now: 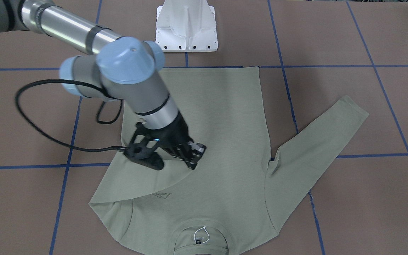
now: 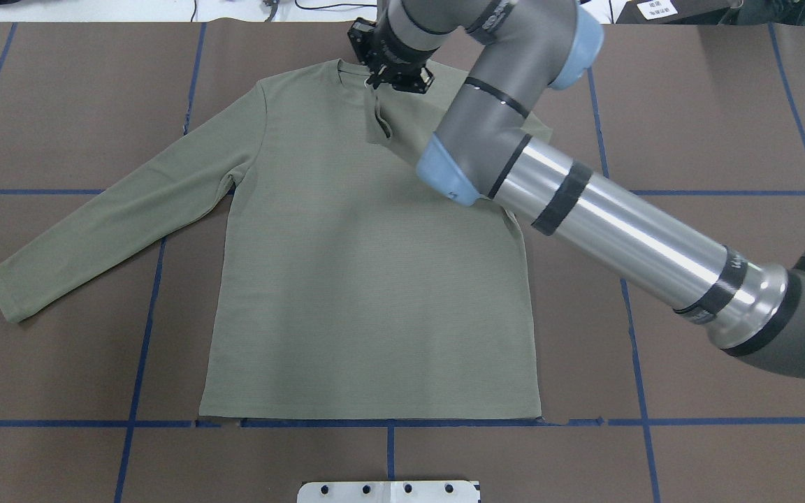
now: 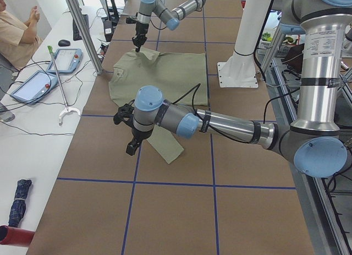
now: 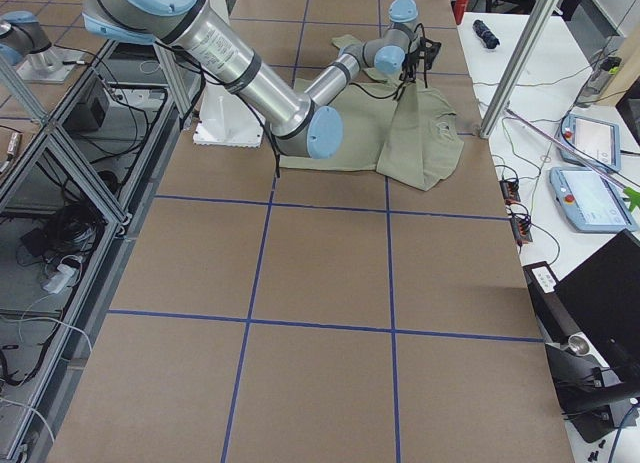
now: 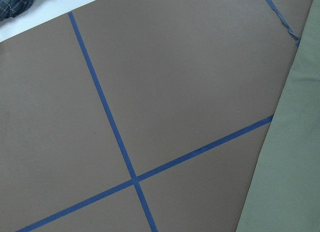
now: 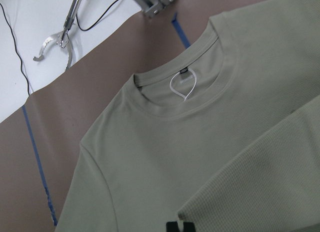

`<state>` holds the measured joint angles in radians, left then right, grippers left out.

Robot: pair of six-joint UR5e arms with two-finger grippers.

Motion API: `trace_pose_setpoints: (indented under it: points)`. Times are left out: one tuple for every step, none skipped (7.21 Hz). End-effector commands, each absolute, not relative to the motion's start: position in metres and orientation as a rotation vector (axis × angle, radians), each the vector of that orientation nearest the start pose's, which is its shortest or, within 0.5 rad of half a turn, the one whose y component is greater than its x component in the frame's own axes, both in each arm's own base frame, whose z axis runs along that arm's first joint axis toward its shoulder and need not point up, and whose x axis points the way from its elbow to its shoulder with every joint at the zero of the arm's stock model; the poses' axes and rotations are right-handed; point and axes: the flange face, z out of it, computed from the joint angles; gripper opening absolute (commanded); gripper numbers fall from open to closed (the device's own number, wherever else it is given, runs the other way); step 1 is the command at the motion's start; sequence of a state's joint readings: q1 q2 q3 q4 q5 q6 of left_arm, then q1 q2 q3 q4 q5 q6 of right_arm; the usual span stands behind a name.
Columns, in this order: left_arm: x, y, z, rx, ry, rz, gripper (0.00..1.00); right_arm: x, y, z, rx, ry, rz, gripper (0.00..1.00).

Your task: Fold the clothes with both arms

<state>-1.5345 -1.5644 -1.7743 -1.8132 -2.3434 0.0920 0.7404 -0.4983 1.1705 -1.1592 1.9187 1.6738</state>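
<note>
The right hand (image 1: 194,157) is clamped on the cuff end of the right sleeve (image 1: 140,182) of a sage-green shirt (image 2: 374,279). It holds the cuff raised above the chest, so the sleeve doubles back across the body. The fold's edge runs beside the small logo (image 1: 162,195), which lies between that edge and the round collar (image 6: 170,104). A white string loop (image 6: 183,86) hangs from the label inside the collar. The right arm (image 2: 619,230) slants in from the right, passing over the shirt's right shoulder.

The shirt lies front up and flat on the brown desk (image 2: 689,105). Its hem (image 2: 374,416) runs along a blue tape line (image 2: 724,421) on the near side, and its collar points to the far edge. The left sleeve (image 2: 116,216) stretches flat to the left, slanting toward the near side.

The left hand (image 3: 131,150) hangs over bare desk just beside that sleeve's cuff, apart from the cloth. Whether its fingers are open or closed cannot be told.

Wide bare desk, crossed by a tape grid, lies to the right and near left of the shirt. A white pedestal (image 1: 186,28) stands near the hem without touching it.
</note>
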Motion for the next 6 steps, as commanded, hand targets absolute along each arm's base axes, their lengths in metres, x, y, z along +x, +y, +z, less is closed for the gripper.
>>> trace_pose_setpoints:
  points:
    - [-0.045, -0.505, 0.533, 0.438, 0.751, 0.290, 1.00, -0.602, -0.592, 0.057, 0.097, -1.161, 0.525, 0.00]
    - [-0.045, -0.505, 0.533, 0.438, 0.751, 0.290, 1.00, -0.625, -0.586, 0.042, 0.095, -1.182, 0.501, 0.00]
    - [-0.045, -0.505, 0.533, 0.438, 0.751, 0.290, 1.00, -0.632, -0.578, 0.026, 0.092, -1.197, 0.486, 0.00]
    - [-0.045, -0.505, 0.534, 0.437, 0.748, 0.289, 1.00, -0.642, -0.563, 0.016, 0.093, -1.233, 0.457, 0.00]
    - [-0.045, -0.505, 0.534, 0.437, 0.748, 0.289, 1.00, -0.645, -0.558, 0.013, 0.098, -1.251, 0.448, 0.00]
    - [-0.045, -0.505, 0.534, 0.437, 0.748, 0.289, 1.00, -0.645, -0.559, 0.012, 0.112, -1.253, 0.457, 0.00]
